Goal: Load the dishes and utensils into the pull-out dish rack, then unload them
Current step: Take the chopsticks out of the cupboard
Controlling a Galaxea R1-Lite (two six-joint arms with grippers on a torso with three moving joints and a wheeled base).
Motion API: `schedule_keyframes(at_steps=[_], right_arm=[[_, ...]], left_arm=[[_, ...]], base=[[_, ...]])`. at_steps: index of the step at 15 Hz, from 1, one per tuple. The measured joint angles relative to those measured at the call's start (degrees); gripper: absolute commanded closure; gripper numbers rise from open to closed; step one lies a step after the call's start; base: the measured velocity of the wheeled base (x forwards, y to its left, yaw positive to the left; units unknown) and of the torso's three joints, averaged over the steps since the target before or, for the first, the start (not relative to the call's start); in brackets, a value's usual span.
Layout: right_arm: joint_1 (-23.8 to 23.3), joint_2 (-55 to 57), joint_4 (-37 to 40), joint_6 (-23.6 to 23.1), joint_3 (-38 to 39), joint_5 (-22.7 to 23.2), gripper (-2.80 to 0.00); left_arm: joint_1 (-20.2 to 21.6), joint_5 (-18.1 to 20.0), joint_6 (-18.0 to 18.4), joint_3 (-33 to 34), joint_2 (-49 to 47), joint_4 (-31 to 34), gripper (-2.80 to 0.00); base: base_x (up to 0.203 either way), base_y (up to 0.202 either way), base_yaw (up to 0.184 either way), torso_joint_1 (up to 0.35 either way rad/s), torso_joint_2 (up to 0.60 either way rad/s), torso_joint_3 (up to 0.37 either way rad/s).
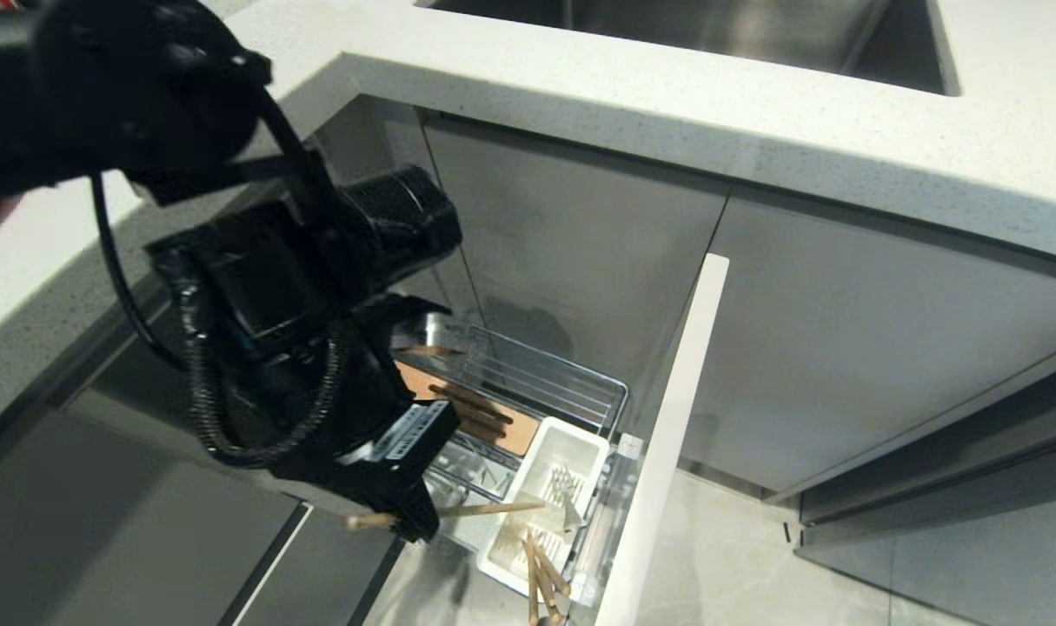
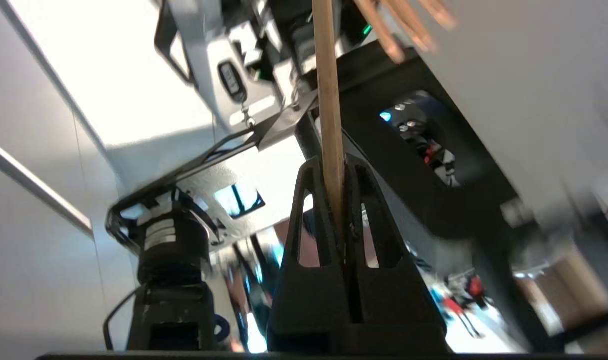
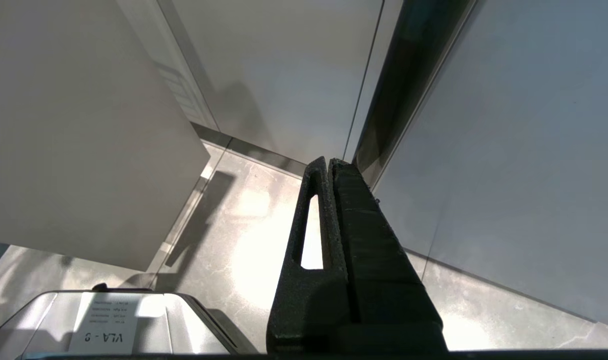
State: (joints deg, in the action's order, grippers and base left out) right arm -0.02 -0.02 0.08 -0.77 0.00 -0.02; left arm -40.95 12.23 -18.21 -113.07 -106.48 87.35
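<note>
Inside the white cutlery cup (image 1: 549,500), chopsticks (image 1: 543,576) and fork (image 1: 565,497); left tool (image 1: 413,520) clamped on one chopstick (image 1: 493,509).

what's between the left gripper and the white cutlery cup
In the head view, only the chopstick that the left gripper holds spans that stretch; its free end reaches over the white cutlery cup, with chrome rack wire beneath.
</note>
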Motion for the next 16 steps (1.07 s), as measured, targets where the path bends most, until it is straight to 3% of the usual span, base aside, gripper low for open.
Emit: schedule_keyframes(at_steps=[3, 9, 12, 16], right_arm=[[0.0, 0.0, 0.0, 0.0, 0.0, 0.0, 0.00], [0.0, 0.0, 0.0, 0.0, 0.0, 0.0, 0.00], [0.0, 0.0, 0.0, 0.0, 0.0, 0.0, 0.00], [0.0, 0.0, 0.0, 0.0, 0.0, 0.0, 0.00]], left_arm=[[-0.6, -1.3, 1.5, 0.0, 7.0, -0.1, 0.00], [0.4, -2.4, 8.2, -0.1, 23.4, -0.1, 0.00], [6.7, -1.2, 8.8, 0.1, 31.1, -3.2, 0.00], [21.5, 1.8, 8.8, 0.5, 39.3, -13.4, 0.00]], base=[[0.000, 0.000, 0.000, 0.000, 0.00, 0.000], [0.000, 0.000, 0.000, 0.000, 0.00, 0.000], [0.000, 0.000, 0.000, 0.000, 0.00, 0.000], [0.000, 0.000, 0.000, 0.000, 0.00, 0.000]])
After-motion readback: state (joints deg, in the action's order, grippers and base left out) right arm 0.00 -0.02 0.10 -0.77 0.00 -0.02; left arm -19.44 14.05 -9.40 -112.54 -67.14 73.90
